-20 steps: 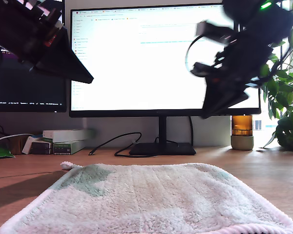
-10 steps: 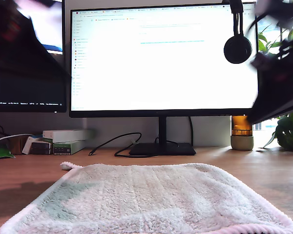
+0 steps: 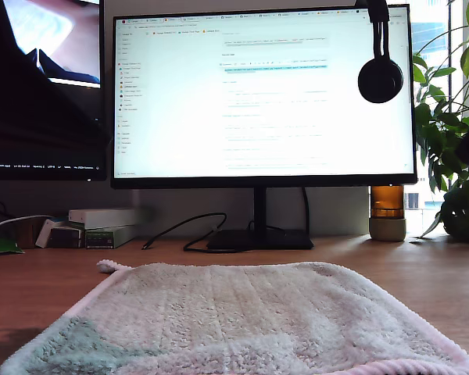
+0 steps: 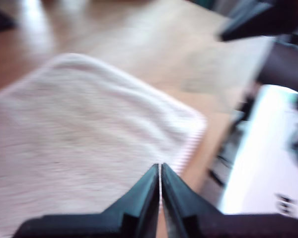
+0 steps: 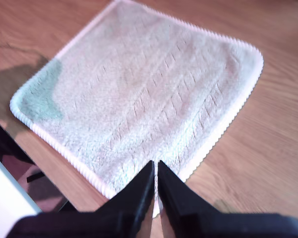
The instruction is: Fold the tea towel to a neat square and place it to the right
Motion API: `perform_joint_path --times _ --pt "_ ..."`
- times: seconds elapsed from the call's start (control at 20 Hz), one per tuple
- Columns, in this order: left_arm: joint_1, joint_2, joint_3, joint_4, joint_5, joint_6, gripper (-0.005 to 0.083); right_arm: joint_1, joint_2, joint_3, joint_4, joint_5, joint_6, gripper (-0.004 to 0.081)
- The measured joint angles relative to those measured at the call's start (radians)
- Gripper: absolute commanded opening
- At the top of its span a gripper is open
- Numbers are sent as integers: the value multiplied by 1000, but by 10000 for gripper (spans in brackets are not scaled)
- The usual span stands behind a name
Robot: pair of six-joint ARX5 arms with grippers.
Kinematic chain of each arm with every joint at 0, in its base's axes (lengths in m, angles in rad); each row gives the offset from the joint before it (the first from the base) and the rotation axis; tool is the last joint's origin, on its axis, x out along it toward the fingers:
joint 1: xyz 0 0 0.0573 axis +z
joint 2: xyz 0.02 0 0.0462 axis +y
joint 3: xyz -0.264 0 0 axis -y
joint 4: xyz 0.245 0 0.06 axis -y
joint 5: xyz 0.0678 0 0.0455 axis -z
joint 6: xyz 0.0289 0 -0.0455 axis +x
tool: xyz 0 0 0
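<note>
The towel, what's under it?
Under the towel is the brown wooden desk, which shows bare all around its edges. The towel lies flat with nothing on top of it. Whatever sits directly beneath the cloth is covered, so I cannot see it.

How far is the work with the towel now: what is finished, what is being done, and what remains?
The towel lies flat on the desk as a roughly square shape; I cannot tell whether it has been folded. Nothing is in hand: my first hand and my second hand are both shut, empty and above the towel. The towel sits in the middle in front of the monitor, so moving it to the side seems to remain.
</note>
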Motion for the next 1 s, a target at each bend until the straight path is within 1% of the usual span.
perform_joint_path --times 0.15,0.2,0.25,0.3,0.35,0.4,0.45,0.55,0.6,0.7,0.75,0.8,0.9,1.0 --pt "-6 1 0 -3 -1 3 -19 0 3 0 13 0 -13 -11" --pt "-6 1 0 -6 0 39 28 0 3 0 24 -8 -50 -10" --pt "-6 1 0 -18 1 89 98 1 3 0 26 -30 -100 2" --pt "-10 1 1 -39 1 139 185 8 4 0 22 -57 -164 40" --pt "-16 2 2 -66 -3 189 247 26 8 0 18 -86 -220 101" --pt "-21 7 3 -93 -14 233 259 48 19 0 13 -106 -273 166" --pt "-26 23 7 -130 -34 273 259 71 35 0 7 -108 -333 202" --pt "-42 79 10 -185 -58 354 276 111 91 0 -5 -104 -449 239" --pt "-56 115 10 -193 -76 395 319 130 126 0 -8 -97 -500 260" --pt "-94 175 10 -192 -113 467 391 170 205 0 0 -55 -595 305" --pt "-106 201 10 -192 -151 507 406 191 238 0 11 -24 -644 321" --pt "-114 224 10 -194 -191 554 415 212 270 0 26 26 -696 335" --pt "-116 250 10 -221 -281 676 414 235 317 0 40 104 -784 342" --pt "-116 257 10 -250 -392 813 414 237 352 0 64 143 -825 342"
